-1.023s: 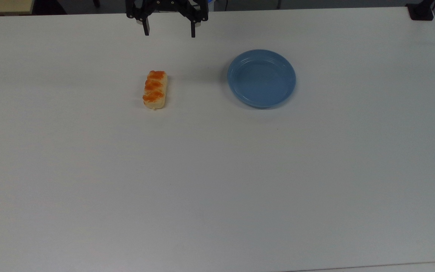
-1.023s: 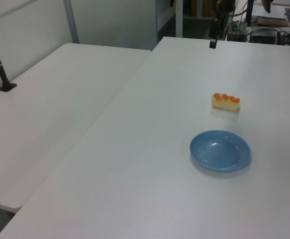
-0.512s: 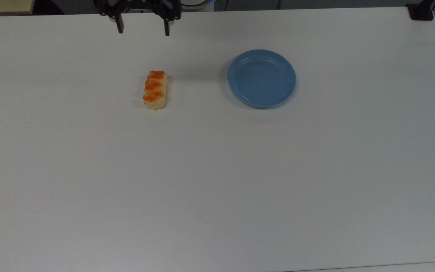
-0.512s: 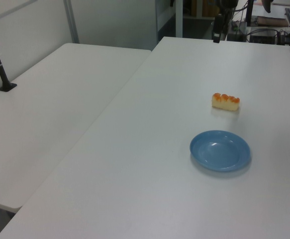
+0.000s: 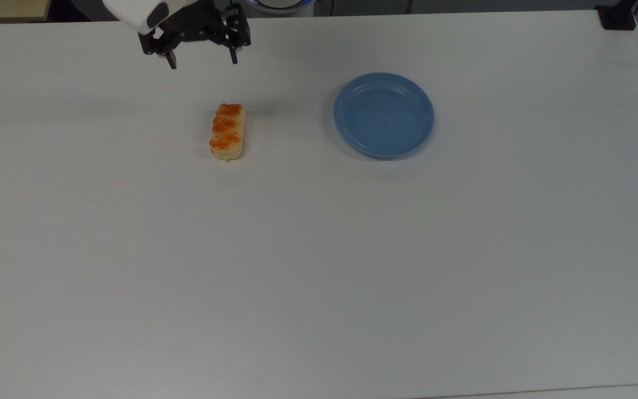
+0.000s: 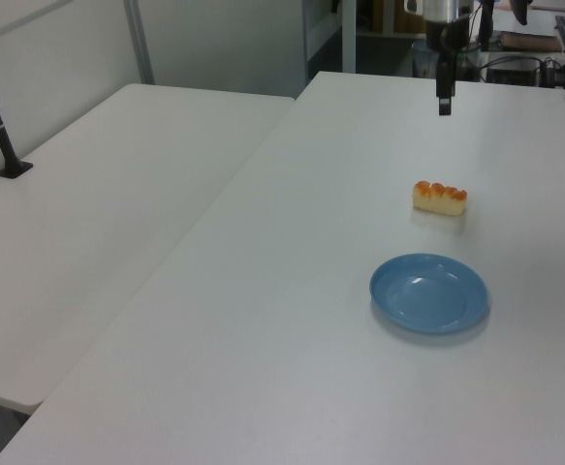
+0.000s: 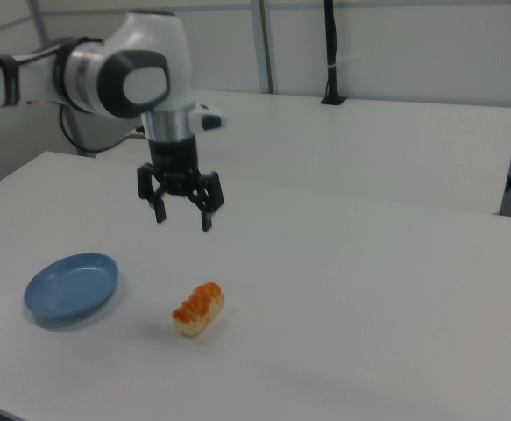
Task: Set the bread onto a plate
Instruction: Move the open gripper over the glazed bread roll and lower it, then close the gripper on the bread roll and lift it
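Your gripper (image 5: 202,60) hangs above the white table (image 5: 319,266), fingers (image 5: 172,62) spread wide apart and holding nothing. In the top view it sits near the far edge of the table, up and slightly toward the top view's left of the bread (image 5: 227,132). The right view shows the same gripper (image 7: 183,216) pointing straight down, well above the table surface, with both fingers (image 7: 207,219) clearly separated and the arm (image 7: 124,74) bending in from the right view's left. In the left view the gripper (image 6: 444,102) appears as a dark narrow shape beyond the bread (image 6: 440,197), not touching it.

The bread lies flat on the table, apart from the gripper and apart from the plate (image 5: 384,115). In the top view its long axis runs roughly from near to far, with the orange-brown glazed bumps facing up and the pale sides showing along its edges. In the right view the bread (image 7: 199,309) rests below and slightly toward the right view's right of the gripper.

The plate, round and light blue with a raised rim, stands on the table with nothing in it. In the top view it lies toward the top view's right of the bread; in the left view the plate (image 6: 428,293) sits nearer the camera than the bread; in the right view the plate (image 7: 71,286) is toward the right view's left of the bread.

A second white table (image 6: 98,223) stands alongside, at the left view's left.
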`<state>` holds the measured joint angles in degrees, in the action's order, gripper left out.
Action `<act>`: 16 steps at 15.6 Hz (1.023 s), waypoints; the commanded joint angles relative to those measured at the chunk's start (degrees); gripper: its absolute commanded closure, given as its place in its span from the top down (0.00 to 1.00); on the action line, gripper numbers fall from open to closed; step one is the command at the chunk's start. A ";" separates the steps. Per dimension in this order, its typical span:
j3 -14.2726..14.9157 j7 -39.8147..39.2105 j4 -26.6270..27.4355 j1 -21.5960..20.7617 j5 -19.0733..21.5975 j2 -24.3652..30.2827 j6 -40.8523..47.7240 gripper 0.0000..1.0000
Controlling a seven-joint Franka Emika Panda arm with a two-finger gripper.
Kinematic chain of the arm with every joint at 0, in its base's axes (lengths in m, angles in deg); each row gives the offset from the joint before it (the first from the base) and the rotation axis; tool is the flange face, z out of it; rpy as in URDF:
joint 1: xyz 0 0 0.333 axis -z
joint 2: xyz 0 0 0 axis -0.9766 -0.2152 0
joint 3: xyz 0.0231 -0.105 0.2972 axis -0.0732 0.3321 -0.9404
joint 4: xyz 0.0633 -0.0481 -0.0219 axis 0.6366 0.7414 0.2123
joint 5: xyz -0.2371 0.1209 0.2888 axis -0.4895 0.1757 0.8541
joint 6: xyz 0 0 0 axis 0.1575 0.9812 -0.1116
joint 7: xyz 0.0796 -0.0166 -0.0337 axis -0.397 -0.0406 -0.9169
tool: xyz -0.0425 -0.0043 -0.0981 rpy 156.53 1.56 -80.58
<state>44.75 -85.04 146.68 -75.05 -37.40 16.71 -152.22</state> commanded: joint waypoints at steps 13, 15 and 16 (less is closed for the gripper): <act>5.30 -0.37 14.71 -5.77 1.71 -5.87 -19.67 1.00; 5.30 -0.02 14.97 -5.94 1.71 -6.58 -20.20 1.00; 5.30 0.07 15.32 -6.03 1.71 -6.84 -20.29 1.00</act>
<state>48.51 -85.49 160.34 -79.47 -36.90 9.81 -170.75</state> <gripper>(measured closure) 0.000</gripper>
